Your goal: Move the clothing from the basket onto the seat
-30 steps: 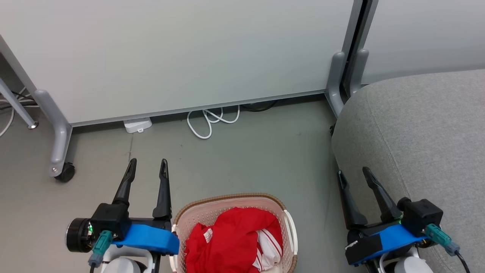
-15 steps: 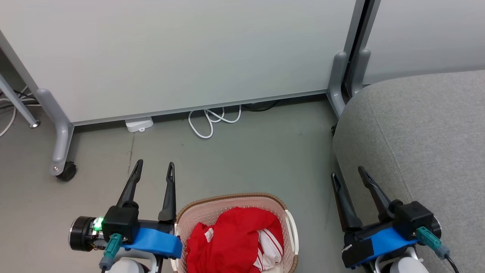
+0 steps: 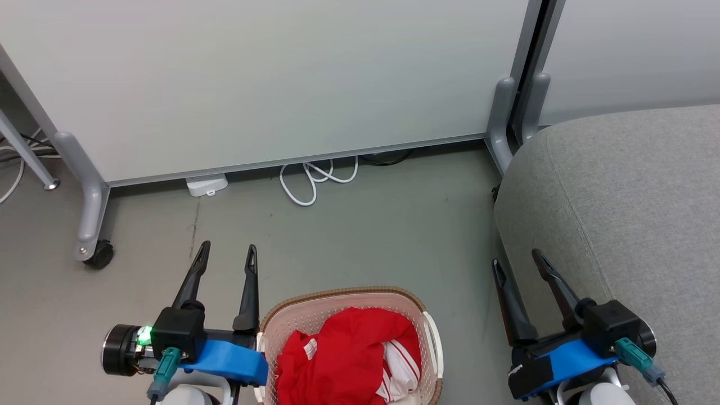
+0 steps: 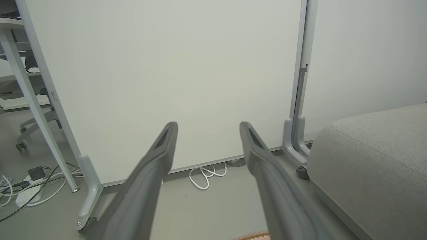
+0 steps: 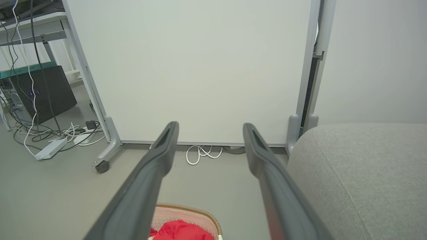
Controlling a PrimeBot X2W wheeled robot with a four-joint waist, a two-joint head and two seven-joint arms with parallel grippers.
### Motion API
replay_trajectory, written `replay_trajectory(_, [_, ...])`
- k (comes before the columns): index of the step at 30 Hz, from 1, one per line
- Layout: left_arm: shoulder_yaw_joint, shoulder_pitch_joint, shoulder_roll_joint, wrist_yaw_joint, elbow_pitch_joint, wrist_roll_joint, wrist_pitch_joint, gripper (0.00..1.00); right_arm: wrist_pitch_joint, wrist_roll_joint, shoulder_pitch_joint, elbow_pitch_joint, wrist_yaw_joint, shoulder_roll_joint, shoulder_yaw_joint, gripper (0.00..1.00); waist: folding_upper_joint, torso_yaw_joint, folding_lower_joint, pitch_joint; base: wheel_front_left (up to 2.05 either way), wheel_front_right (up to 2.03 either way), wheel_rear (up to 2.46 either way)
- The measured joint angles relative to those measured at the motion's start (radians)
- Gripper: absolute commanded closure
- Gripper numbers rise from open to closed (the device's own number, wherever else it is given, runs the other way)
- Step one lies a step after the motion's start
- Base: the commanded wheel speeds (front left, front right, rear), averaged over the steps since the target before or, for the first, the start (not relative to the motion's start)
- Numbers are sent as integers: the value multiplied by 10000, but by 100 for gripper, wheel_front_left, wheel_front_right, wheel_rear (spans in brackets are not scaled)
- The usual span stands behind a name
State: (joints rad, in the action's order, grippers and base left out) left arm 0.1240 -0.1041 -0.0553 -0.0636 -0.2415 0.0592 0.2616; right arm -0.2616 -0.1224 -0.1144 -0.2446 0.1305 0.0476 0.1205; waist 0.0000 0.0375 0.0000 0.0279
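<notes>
The basket (image 3: 344, 292) stands on the grey floor (image 3: 365, 236) at the bottom middle of the head view, its near end cut off by the picture's edge. The clothing (image 3: 343, 351) lies bunched inside it, a red heap with a white striped part on its right side, rising about as high as the brown rim. All the clothing in sight is in the basket. The seat (image 3: 630, 191) takes up the right side of the view, near the basket, with a strip of floor between them.

The left gripper (image 3: 228, 247) hovers to the left of the basket. Its two dark fingers are spread apart with nothing between them and point toward the white partition panel (image 3: 270, 79). Its inner finger runs close by the basket's left rim; whether it touches cannot be told. The right gripper (image 3: 515, 259) hangs on the other side, between basket and seat, its fingers likewise spread wide and empty. In the head view they overlap the seat's left edge.

In the right wrist view the basket's far rim and a bit of red fabric show at the bottom edge between the fingers, and the seat lies to the right.

A coiled white cable (image 3: 315, 180) and a small white box (image 3: 205, 184) lie on the floor at the foot of the panel. One grey leg of the panel ends in a black caster (image 3: 100, 256).
</notes>
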Motion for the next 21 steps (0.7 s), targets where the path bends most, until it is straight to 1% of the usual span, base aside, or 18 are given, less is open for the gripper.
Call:
replay_trajectory(13, [-88,-6,33,-92,-48,-4,2,0,-6,-2,-11,-56,0,0,-17,0,0,9,0,100,0,0,0])
replay_trajectory(17, [-104,-115,33,-188,-88,-63,2,0,-6,-13,-61,-44,0,0,-8,0,0,-33,-1,187,0,0,0])
replay_trajectory(21, [113,-483,-48,-382,-282,-188,2,0,-8,-19,-233,13,0,0,25,0,0,-111,0,408,0,0,0])
